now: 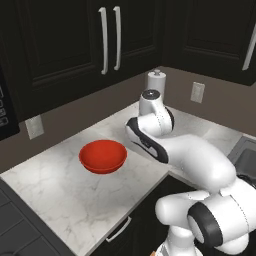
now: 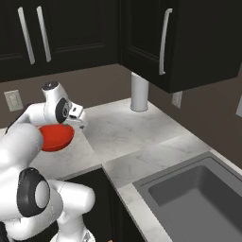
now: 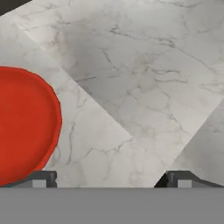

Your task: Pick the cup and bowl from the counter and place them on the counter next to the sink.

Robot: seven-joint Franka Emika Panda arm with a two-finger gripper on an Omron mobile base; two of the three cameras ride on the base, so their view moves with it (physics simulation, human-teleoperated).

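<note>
The red bowl [image 1: 103, 156] sits upright on the white marble counter [image 1: 65, 190], with nothing in it. In the right base view the bowl [image 2: 59, 137] is partly behind my arm. My gripper [image 3: 111, 180] hangs above bare counter [image 3: 144, 87] just to the right of the bowl [image 3: 22, 127]. It is open, fingertips [image 3: 43, 178] far apart with nothing between them. The hand [image 2: 75, 116] is apart from the bowl. The green cup is out of view. The dark grey sink [image 2: 156, 191] lies to the right, around the counter's corner.
A white paper towel roll [image 1: 156, 85] stands at the back wall in the corner. Black upper cabinets [image 2: 189, 42] overhang the counter. The black stovetop [image 1: 15, 230] borders the counter's left end. Bare marble [image 2: 156, 151] lies between the bowl and the sink.
</note>
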